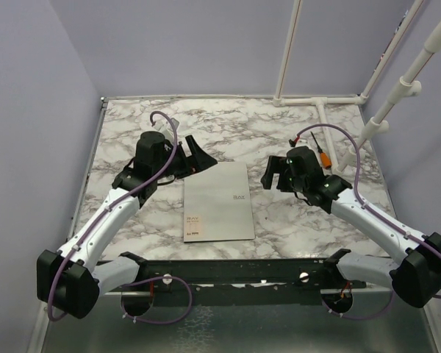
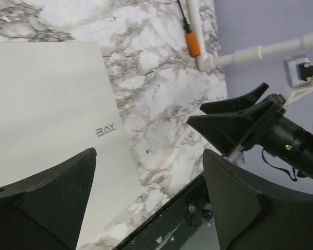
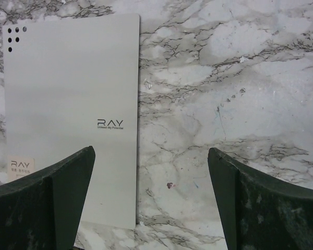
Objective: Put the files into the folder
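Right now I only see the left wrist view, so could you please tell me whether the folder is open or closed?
Observer: Closed; the top view shows the whole folder lying flat on the table, grey cover up.
Operator: Thank you. Are any sheets lying outside it?
Observer: No sheets show on the table in any view.
Operator: Where is my left claw relative to it?
Observer: The left claw sits open just beyond the folder's far left corner.
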Controlling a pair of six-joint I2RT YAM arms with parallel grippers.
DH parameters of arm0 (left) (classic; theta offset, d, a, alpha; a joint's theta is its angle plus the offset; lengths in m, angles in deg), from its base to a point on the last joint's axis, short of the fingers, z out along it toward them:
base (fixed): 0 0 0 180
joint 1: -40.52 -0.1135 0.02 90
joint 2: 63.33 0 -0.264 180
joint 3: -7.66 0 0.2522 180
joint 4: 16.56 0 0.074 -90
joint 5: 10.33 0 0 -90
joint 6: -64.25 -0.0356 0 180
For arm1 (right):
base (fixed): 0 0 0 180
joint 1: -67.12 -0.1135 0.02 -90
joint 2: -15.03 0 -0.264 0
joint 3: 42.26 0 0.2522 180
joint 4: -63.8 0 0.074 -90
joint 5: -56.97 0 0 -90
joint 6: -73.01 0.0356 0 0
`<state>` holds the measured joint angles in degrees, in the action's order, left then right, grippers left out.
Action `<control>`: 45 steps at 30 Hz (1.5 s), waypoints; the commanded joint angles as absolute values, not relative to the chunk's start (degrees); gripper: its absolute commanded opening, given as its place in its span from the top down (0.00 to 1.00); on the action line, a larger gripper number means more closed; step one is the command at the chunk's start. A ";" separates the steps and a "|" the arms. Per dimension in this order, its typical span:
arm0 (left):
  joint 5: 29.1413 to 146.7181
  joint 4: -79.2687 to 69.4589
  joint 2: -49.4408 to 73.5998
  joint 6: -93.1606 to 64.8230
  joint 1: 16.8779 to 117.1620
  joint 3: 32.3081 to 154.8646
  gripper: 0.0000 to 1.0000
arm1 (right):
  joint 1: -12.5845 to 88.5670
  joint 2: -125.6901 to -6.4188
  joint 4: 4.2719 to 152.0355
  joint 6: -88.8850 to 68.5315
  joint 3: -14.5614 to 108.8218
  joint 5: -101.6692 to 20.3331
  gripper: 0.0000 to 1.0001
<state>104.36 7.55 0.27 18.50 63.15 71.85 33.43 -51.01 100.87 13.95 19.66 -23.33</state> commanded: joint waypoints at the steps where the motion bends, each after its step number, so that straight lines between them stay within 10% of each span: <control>1: 94.60 18.88 0.46 10.70 63.37 75.60 0.16 | 33.28 -50.83 102.10 13.13 21.39 -22.42 0.06; 22: 69.76 23.70 8.95 11.09 63.32 64.49 0.25 | 33.27 -63.83 95.69 12.41 21.02 -30.54 0.17; 33: 64.99 20.45 10.30 16.10 63.21 60.23 0.57 | 33.19 -71.68 93.17 12.98 22.00 -29.88 0.70; 45: 70.19 15.94 17.44 15.91 63.24 59.45 0.68 | 33.19 -78.58 90.48 13.77 23.05 -31.19 0.95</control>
<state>67.90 17.97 15.59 15.62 63.15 59.50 33.43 -76.17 92.13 13.23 21.19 -30.22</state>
